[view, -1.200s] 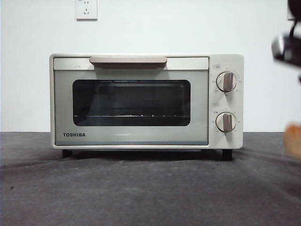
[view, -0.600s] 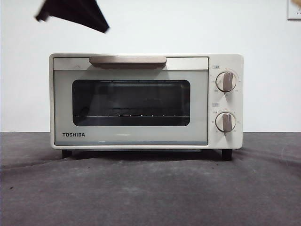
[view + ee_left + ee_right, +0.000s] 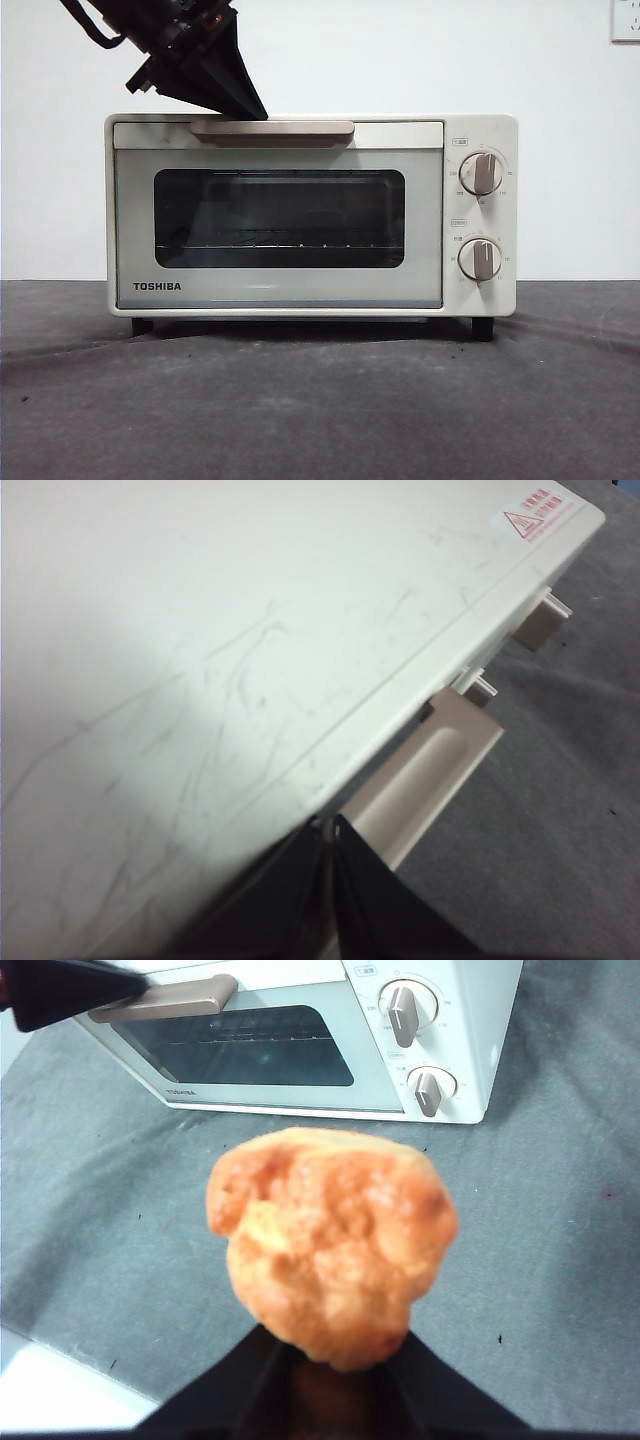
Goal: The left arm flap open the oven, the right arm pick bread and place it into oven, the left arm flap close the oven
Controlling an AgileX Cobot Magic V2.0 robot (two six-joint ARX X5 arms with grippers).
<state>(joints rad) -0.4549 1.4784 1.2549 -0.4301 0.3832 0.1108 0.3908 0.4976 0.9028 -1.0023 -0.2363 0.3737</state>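
The cream TOSHIBA oven stands on the cloth with its door closed. My left gripper comes down from the upper left, and its shut, pointed tip rests at about the middle of the beige bar handle. In the left wrist view the shut jaws sit at the oven's top front edge, right beside the handle. My right gripper is shut on the golden bread and holds it above the cloth in front of the oven. It is out of the front view.
Two beige knobs are on the oven's right panel. A dark grey cloth covers the table. Its white edge shows near the right arm. A wall socket is at the top right.
The left gripper has come down from the upper left onto the oven handle. The right gripper with the bread, at the right edge a second ago, has left the front view.
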